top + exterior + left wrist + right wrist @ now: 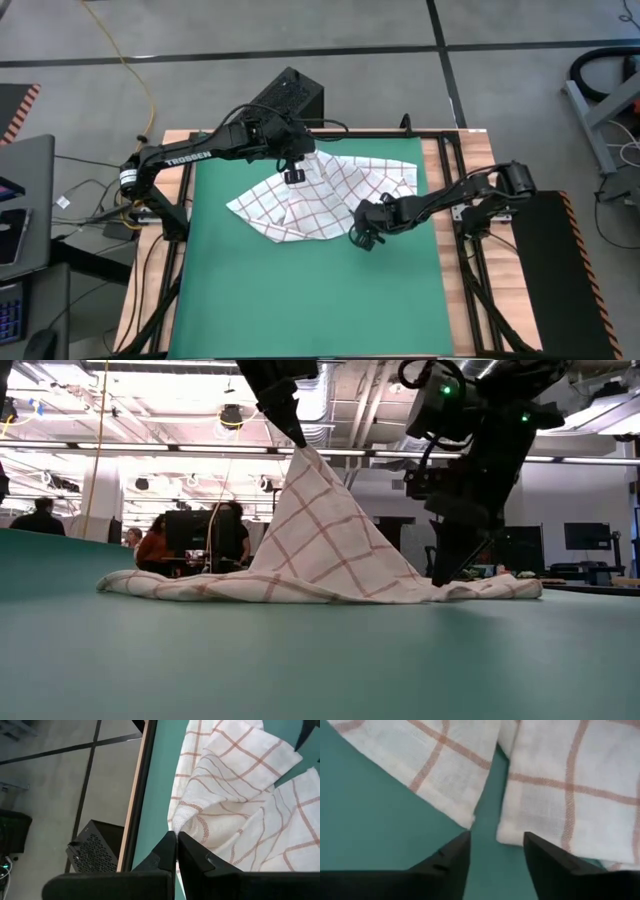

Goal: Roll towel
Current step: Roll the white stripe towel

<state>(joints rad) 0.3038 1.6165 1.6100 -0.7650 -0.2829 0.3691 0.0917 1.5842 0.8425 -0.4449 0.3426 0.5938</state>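
Two grippers are tending the towel (pixel 320 195), crumpled toward twelve o'clock on the green mat (pixel 310 290). Left gripper (pixel 177 840) is pinching one fold, tenting it, probably to spread it; right gripper (pixel 495 847) is hovering spread-fingered at its five o'clock edge.

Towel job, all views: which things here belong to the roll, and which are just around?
In the job:
- towel, one part lifted into a peak
- left gripper, shut on that peak
- right gripper, jaws open, low at the towel's near edge
- green mat beneath

Just around:
- black perforated box beyond the table
- people in the background
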